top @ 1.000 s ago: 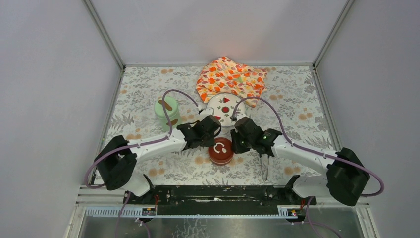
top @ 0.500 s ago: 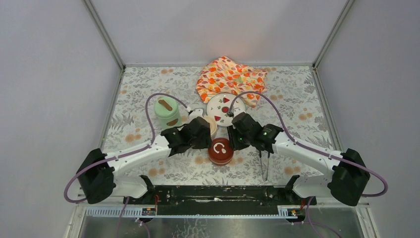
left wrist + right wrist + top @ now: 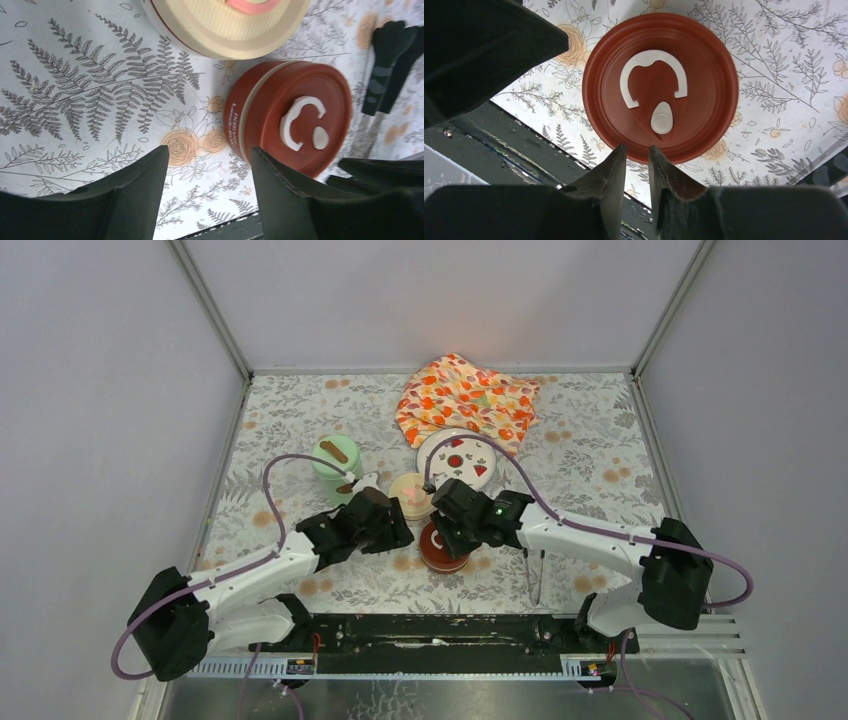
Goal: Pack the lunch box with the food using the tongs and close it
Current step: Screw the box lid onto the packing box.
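Right wrist view showed right gripper (image 3: pixel 637 149) narrowly parted and empty above the dark red lid (image 3: pixel 704 75); left gripper (image 3: pixel 210 156) stood wide apart, empty, nearby.

Orange flower-patterned cloth (image 3: pixel 465 395) sits crumpled at the far side, its near hem right against the white plate with red fruit prints (image 3: pixel 487 462). Underneath, a pale table cover (image 3: pixel 290 420) of grey ferns and orange roses. Plain grey walls (image 3: pixel 100 390) all round.

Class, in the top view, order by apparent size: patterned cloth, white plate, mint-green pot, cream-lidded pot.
1. patterned cloth
2. white plate
3. mint-green pot and cream-lidded pot look alike; the green one's height brings it nearer the camera.
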You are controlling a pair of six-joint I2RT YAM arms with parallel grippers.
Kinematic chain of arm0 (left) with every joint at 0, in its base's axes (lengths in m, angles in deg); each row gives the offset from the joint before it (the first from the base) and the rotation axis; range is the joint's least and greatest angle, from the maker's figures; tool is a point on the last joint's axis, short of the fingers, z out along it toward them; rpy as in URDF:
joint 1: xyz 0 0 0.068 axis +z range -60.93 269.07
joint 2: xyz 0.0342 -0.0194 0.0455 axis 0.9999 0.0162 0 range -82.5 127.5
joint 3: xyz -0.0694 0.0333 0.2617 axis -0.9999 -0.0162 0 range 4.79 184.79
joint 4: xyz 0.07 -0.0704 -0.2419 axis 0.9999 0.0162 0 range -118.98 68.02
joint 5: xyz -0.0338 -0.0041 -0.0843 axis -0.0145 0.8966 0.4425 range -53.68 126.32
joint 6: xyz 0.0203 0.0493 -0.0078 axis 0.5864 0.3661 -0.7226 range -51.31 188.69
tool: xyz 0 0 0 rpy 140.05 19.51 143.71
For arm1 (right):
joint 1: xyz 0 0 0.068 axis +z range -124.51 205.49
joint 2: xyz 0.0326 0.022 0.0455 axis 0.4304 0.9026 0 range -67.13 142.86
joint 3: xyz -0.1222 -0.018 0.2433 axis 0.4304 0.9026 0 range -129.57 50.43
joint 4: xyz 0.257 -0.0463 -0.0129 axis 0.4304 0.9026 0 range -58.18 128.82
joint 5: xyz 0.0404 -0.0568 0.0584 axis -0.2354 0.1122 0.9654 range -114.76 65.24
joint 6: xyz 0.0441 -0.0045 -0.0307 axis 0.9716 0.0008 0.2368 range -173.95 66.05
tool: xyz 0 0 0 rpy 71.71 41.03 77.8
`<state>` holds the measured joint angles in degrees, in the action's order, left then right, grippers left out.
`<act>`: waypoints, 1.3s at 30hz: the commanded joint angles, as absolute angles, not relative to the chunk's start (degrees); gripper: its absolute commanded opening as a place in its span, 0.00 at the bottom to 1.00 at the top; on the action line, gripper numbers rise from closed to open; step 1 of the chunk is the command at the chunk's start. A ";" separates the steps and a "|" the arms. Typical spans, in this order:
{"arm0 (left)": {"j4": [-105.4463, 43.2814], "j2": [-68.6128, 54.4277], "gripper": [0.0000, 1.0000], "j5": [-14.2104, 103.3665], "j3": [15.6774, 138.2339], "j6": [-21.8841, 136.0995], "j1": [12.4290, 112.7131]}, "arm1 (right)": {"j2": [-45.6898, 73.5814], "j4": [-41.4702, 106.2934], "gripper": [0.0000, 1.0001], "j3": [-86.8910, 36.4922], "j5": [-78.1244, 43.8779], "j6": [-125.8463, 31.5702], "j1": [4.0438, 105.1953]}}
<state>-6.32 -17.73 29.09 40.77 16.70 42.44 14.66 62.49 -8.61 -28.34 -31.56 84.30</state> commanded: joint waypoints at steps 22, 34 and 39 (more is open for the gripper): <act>-14.03 -21.97 0.72 33.96 35.76 12.14 46.18 | 28.63 61.79 0.09 -17.33 -28.42 -30.67 87.98; -17.25 -19.59 0.72 37.93 35.83 11.47 45.66 | 25.88 63.08 0.08 -18.21 -32.70 -31.86 87.93; -17.92 -18.86 0.72 37.86 36.96 11.09 44.28 | 21.55 64.92 0.08 -19.37 -37.29 -32.68 86.65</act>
